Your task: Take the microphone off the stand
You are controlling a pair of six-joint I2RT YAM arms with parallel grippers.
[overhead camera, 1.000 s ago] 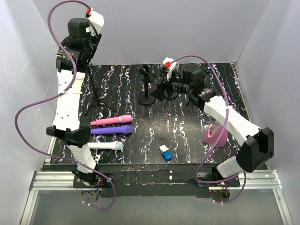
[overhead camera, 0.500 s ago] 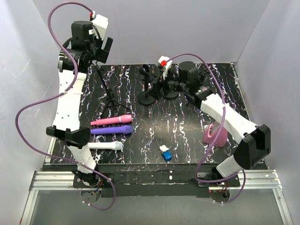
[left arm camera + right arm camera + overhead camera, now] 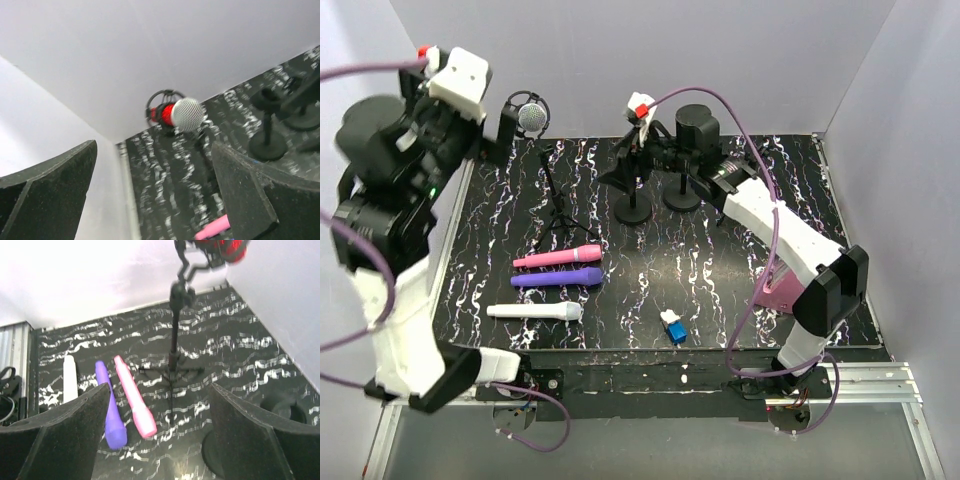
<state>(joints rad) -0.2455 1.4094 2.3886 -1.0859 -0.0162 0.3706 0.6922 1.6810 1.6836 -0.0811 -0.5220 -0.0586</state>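
Observation:
The microphone (image 3: 530, 117), red-bodied with a silver mesh head, sits in a black ring mount on top of a thin black tripod stand (image 3: 556, 200) at the back left. In the left wrist view the microphone (image 3: 186, 114) lies beyond my fingertips. My left gripper (image 3: 495, 135) is raised just left of it, open and empty. My right gripper (image 3: 620, 160) reaches in from the right, open and empty, short of the stand. The right wrist view shows the stand's pole (image 3: 174, 340) ahead between the fingers and the microphone (image 3: 220, 247) at the top edge.
Pink (image 3: 558, 258), purple (image 3: 558, 278) and white (image 3: 535, 312) microphones lie on the mat in front of the tripod. Two black round-based stands (image 3: 633, 212) (image 3: 682, 200) stand under my right arm. A blue-and-white block (image 3: 672, 327) and a pink object (image 3: 775, 290) lie toward the front right.
My left gripper opened and its arm swung up and back to the left, uncovering the microphone head. My right arm moved left toward the tripod stand.

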